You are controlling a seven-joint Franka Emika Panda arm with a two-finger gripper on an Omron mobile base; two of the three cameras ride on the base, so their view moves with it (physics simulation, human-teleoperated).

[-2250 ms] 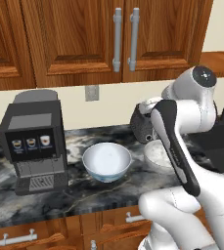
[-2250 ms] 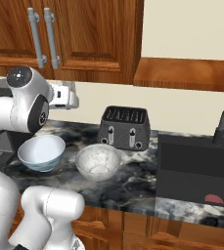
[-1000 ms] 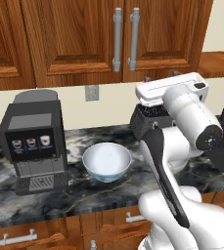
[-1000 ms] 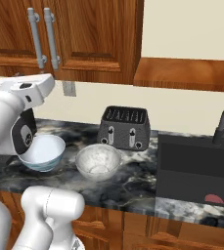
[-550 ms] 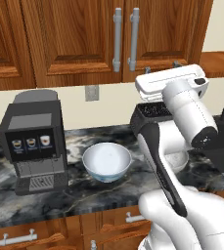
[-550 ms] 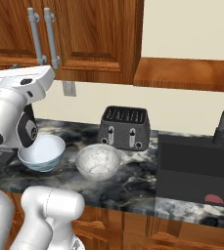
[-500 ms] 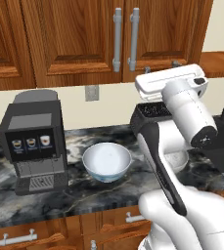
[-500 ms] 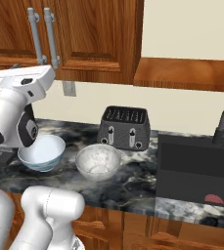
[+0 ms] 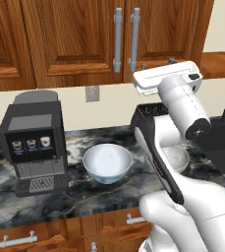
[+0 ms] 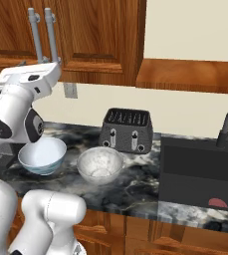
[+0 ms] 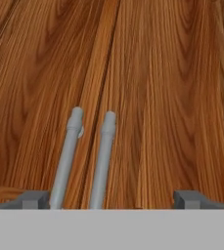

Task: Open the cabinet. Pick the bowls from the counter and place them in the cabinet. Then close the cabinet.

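The cabinet [image 9: 84, 44] is shut, its two grey bar handles [image 9: 126, 37] meeting at the middle. My gripper [image 9: 158, 63] is raised just under the doors' lower edge, a little right of the handles, and stands open with nothing in it. In the hand view both handles [image 11: 84, 156] run up the wood between my wide-apart fingertips [image 11: 190, 199]. The white-and-blue bowl [image 9: 107, 162] sits on the dark marble counter [image 9: 74, 197]. The speckled bowl [image 10: 99, 165] sits to its right, partly hidden behind my arm in the left base view.
A black coffee machine [image 9: 33, 142] stands at the counter's left. A dark toaster [image 10: 125, 130] stands behind the bowls, with a black sink [image 10: 200, 169] and faucet [image 10: 227, 127] to the right. A wall outlet [image 9: 91, 93] is below the cabinet.
The hand has swung up from above the counter to the bottom of the cabinet doors, rising slightly more in the last half second. The jaws stayed open; the bowls have not moved.
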